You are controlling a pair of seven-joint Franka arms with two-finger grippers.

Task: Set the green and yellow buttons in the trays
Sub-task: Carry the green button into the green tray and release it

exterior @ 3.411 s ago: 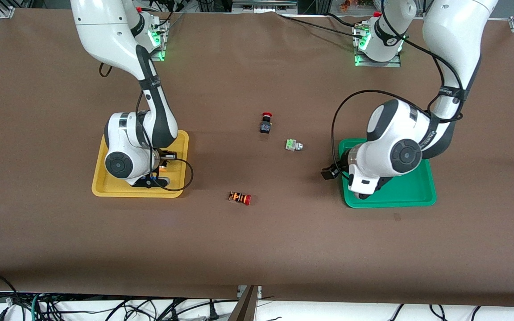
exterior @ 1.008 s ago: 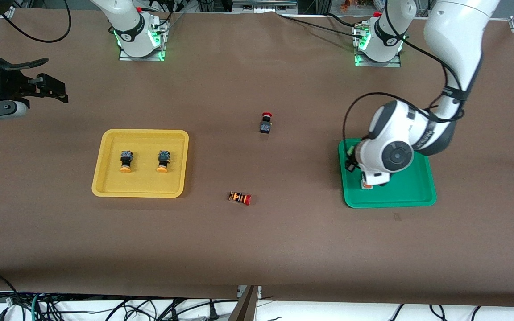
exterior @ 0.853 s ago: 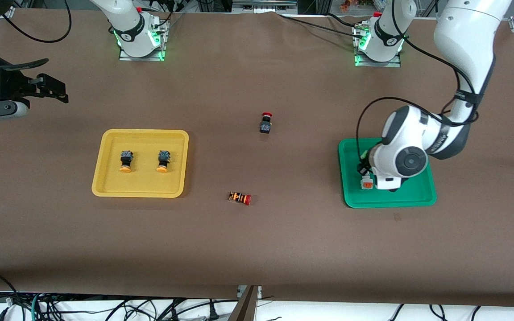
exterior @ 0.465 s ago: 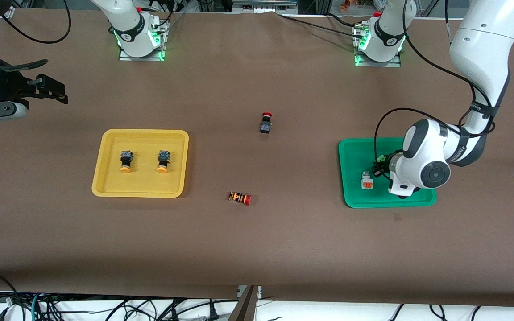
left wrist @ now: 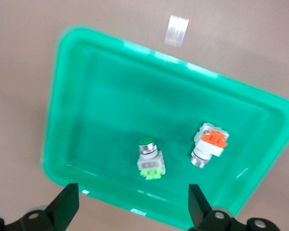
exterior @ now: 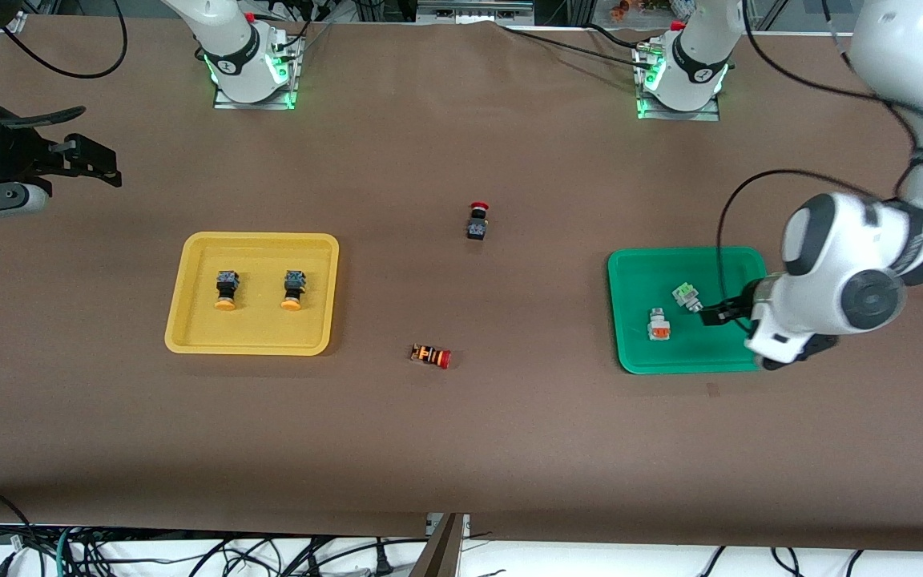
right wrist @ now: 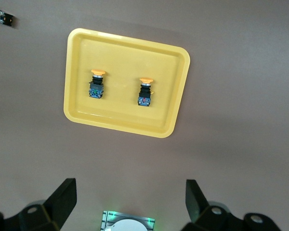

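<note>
Sorting is judged complete: two yellow-capped buttons (exterior: 227,290) (exterior: 294,289) are seated in the yellow tray (exterior: 181,340), at 9 o'clock from table centre; the green-faced button (exterior: 686,296) and orange-faced button (exterior: 658,324) are seated in the green tray (exterior: 638,361), at 3 o'clock; the left gripper (left wrist: 132,209) is spread and empty over that tray; the right gripper (right wrist: 130,199), parked high over the table at its own arm's end, is likewise spread and empty.

Front camera looks down across the table (exterior: 461,449); wrist cameras face straight down, one per tray.

Left arm: reaches down from its base, elbow high, wrist bent toward the worktop at the left arm's end. Left pincer (exterior: 719,312) hangs in the air, fingers (left wrist: 63,206) spread wide apart, nothing between them.

Right arm: waits, drawn off to the right arm's end of the worktop. Right pincer (exterior: 97,164) held high, pointing down, fingers (right wrist: 62,197) spread wide, empty.
</note>
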